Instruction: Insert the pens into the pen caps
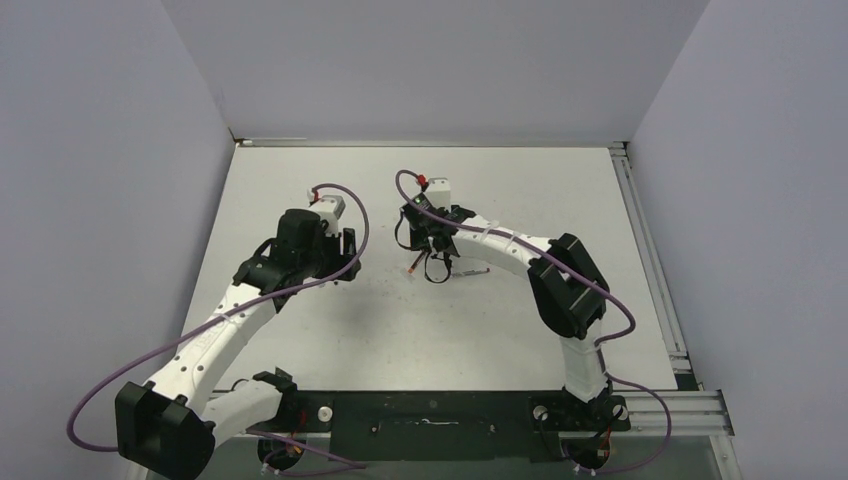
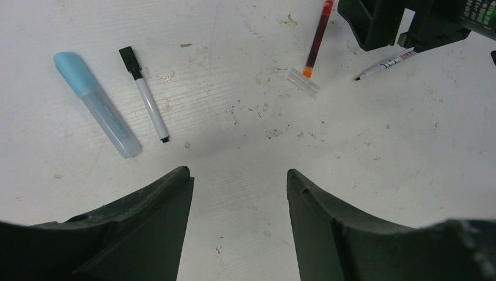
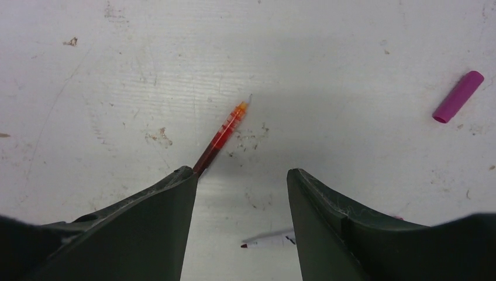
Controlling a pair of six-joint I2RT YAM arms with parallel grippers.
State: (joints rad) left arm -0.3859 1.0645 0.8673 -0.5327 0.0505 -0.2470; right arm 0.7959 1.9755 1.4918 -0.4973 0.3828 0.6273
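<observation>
Right wrist view: right gripper spread wide, red pen lying mid-bench at one fingertip. Left wrist view alone shows the light-blue tube beside the black-tipped pen; left gripper spread, holding nothing.

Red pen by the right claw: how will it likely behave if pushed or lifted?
The red pen is a thin, round, straight barrel lying flat on the table, so a sideways push would probably roll it. It looks rigid and likely light. Being so slim, it may pivot or slip in the right claw.
</observation>
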